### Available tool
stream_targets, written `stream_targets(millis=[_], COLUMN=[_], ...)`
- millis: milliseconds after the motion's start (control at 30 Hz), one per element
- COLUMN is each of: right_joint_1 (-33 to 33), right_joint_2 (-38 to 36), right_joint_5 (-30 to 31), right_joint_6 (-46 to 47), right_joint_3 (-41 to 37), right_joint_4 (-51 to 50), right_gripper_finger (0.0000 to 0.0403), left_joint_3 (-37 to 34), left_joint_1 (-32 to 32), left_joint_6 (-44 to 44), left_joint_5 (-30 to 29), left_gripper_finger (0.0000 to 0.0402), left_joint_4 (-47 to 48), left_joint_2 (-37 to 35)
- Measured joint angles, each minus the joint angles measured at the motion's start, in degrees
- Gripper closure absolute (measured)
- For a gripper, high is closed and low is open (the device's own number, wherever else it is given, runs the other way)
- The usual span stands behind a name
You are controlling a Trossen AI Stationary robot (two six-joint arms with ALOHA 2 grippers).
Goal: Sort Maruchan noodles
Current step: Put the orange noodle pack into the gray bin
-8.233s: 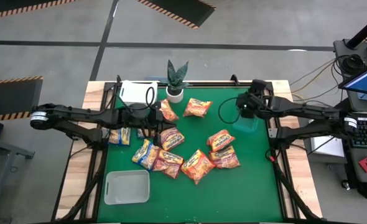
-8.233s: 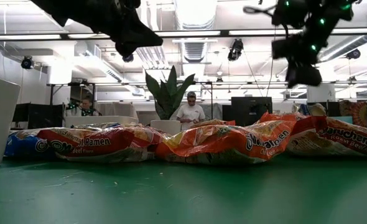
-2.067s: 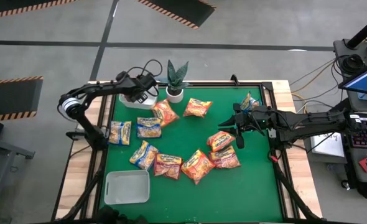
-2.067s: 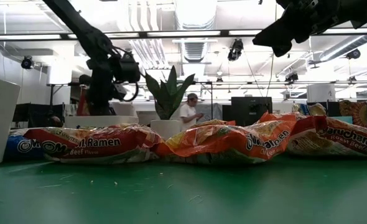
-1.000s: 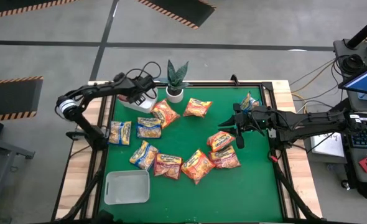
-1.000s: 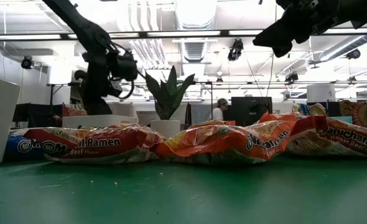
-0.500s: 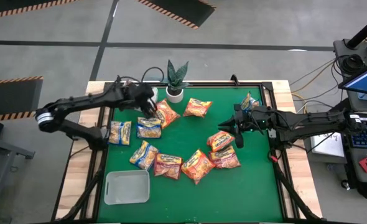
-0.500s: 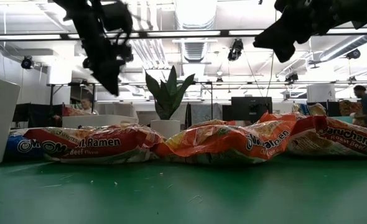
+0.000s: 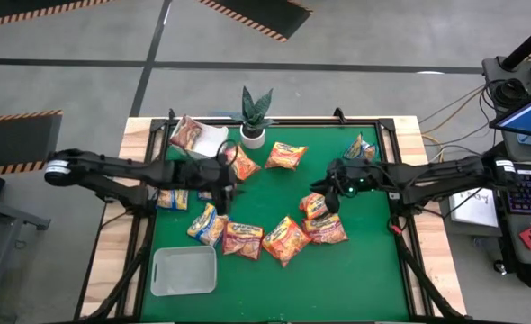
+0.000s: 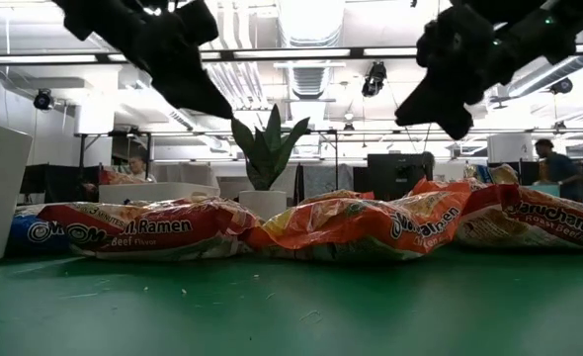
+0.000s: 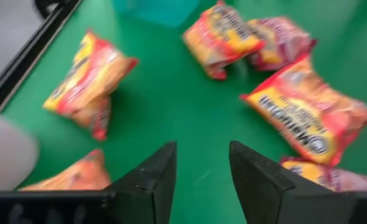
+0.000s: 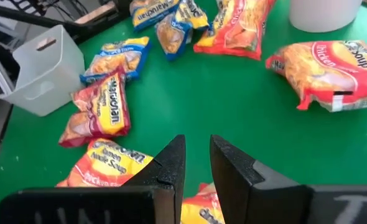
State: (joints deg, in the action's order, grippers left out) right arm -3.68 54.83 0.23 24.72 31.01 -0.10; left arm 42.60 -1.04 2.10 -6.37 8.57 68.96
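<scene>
Several Maruchan noodles packets lie flat on the green table [image 9: 373,270]: orange ones [image 9: 285,155] [image 9: 286,239], a red one [image 9: 243,238], and blue-and-yellow ones [image 9: 209,223] [image 9: 171,198]. One red packet [image 9: 191,135] lies in the white tray [image 9: 213,137] at the far left. Another packet [image 9: 360,147] lies at the far right. My left gripper [image 9: 227,192] [image 11: 201,168] hovers open over the left-middle packets, with bare green table between its fingers. My right gripper [image 9: 325,196] [image 12: 198,158] hangs beside an orange packet [image 9: 315,206], open by a narrow gap and holding nothing.
A potted plant [image 9: 254,121] stands at the far edge between the two arms. An empty white bin [image 9: 184,271] [image 12: 43,68] sits at the near left corner. A teal bin [image 11: 158,9] shows beyond the packets. Bare green table lies at the near right.
My left gripper has swung from over the far-left white tray toward the near edge and now hangs over the left-middle packets. A red packet now shows lying in that tray. My right gripper has moved slightly left and down toward the orange packet beside it.
</scene>
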Motion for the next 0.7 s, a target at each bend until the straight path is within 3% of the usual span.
stream_targets(millis=[167,500,700], right_joint_1=[-0.8,-7.5,-11.9], right_joint_2=[3.6,9.9,14.0], right_joint_5=[-0.1,0.0,-0.2], right_joint_6=[0.8,3.0,5.3], right_joint_3=[3.7,11.4,14.7], right_joint_4=[-0.1,-4.3,-9.4], right_gripper_finger=[0.0339,0.0338,0.0309], left_joint_3=[-3.0,-3.1,-3.1], left_joint_1=[1.9,1.9,1.9], left_joint_6=[1.4,2.0,2.3], left_joint_5=[-0.1,-0.7,-0.7], left_gripper_finger=[0.0282,0.0286,0.0286], left_joint_4=[-7.0,-7.6,-8.3], left_joint_2=[0.6,0.6,0.7])
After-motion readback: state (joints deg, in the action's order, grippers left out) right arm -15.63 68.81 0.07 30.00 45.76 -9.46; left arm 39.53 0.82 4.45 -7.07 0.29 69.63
